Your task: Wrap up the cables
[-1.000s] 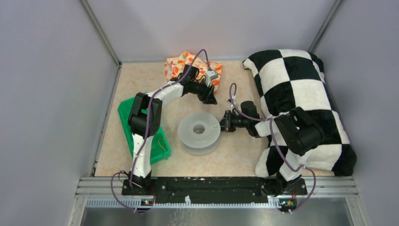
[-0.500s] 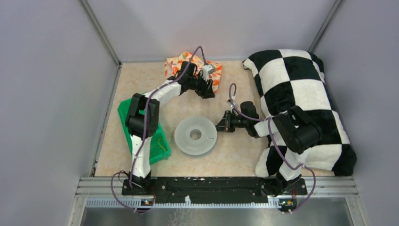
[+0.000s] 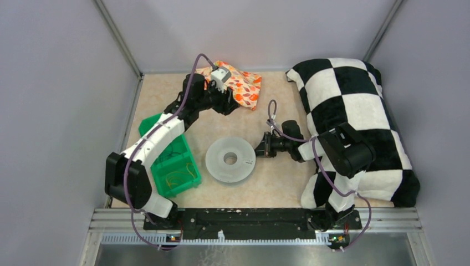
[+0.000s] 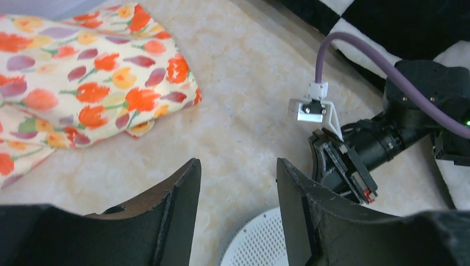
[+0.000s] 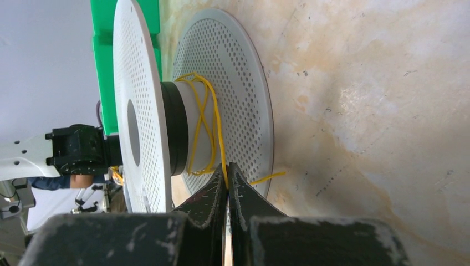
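Around the spool hub (image 5: 185,111), thin yellow cables (image 5: 214,119) loop, pinched by right pincer (image 5: 227,183); left pincer (image 4: 237,169) wide.

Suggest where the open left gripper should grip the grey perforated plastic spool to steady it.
Probably the upper flange's left rim, from above: the grey perforated plastic spool lies flat, and the right gripper occupies its right side, pinching the thin yellow wire.
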Controlling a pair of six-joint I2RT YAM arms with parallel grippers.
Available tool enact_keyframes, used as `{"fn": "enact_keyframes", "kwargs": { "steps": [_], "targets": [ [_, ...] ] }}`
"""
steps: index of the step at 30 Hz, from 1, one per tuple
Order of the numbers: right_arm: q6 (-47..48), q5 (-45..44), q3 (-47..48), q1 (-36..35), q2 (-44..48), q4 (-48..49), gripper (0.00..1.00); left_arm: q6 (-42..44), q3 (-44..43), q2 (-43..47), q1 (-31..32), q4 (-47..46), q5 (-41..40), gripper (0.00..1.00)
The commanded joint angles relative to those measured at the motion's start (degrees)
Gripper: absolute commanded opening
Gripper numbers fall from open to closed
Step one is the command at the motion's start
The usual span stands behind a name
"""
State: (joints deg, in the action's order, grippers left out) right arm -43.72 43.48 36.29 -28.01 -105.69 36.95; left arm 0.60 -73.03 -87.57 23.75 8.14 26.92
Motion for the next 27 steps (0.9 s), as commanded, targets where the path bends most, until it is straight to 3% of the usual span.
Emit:
{"fn": "enact_keyframes", "kwargs": {
  "steps": [1,6,15,27],
  "targets": [
    [2.7,-0.7,2.7,-0.2,-0.7,-2.9,0.00,-3.6,4.8,6.1,-0.1,0.4,-5.6,0.59],
    [3.7,-1.7,2.7,-0.2,-0.1,-5.4,0.15,-2.8,6.9,9.9,-0.1,1.4,-8.7,0.61],
    [6.1,-5.1,2.6,-0.2,3.8,-10.1,0.19,-2.9,6.3,11.0,-0.1,3.9,-11.4,0.61],
    [12.6,-12.0,7.1,0.3,10.5,-23.9,0.27,-3.1,7.4,14.0,-0.1,3.6,-12.5,0.61]
  ]
}}
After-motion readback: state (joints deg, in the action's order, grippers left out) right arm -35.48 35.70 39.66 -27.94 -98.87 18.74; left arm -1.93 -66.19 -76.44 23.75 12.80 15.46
